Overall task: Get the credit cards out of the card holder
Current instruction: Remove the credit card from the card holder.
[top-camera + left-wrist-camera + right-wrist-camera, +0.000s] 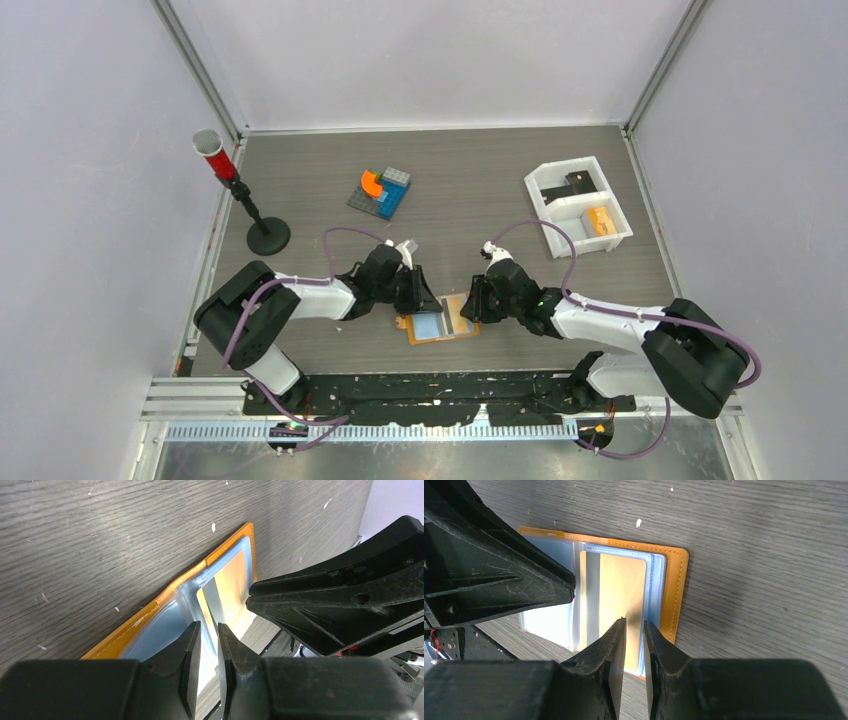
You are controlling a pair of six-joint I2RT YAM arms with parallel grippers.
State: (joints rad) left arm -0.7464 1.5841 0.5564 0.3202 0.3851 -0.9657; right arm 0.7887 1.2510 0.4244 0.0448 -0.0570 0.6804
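Note:
The card holder [440, 324] lies open on the table near the front edge, tan-orange with pale blue clear sleeves. It also shows in the left wrist view [150, 614] and the right wrist view [671, 590]. My left gripper [427, 300] [209, 625] is over its left half near the spine. Its jaws are almost together, with a raised clear sleeve leaf [210, 602] running between them. My right gripper [472, 303] [635, 621] is over the right half with its jaws almost together and the edge of a clear sleeve leaf between them. A gold credit card shows in the sleeves. One dark card [578, 182] lies in the white tray.
The white two-compartment tray [560, 240] stands at the back right and holds a small orange block [600, 220]. A brick model [381, 191] sits at the back centre. A red cup on a black stand [268, 236] is at the back left. The two grippers are close together.

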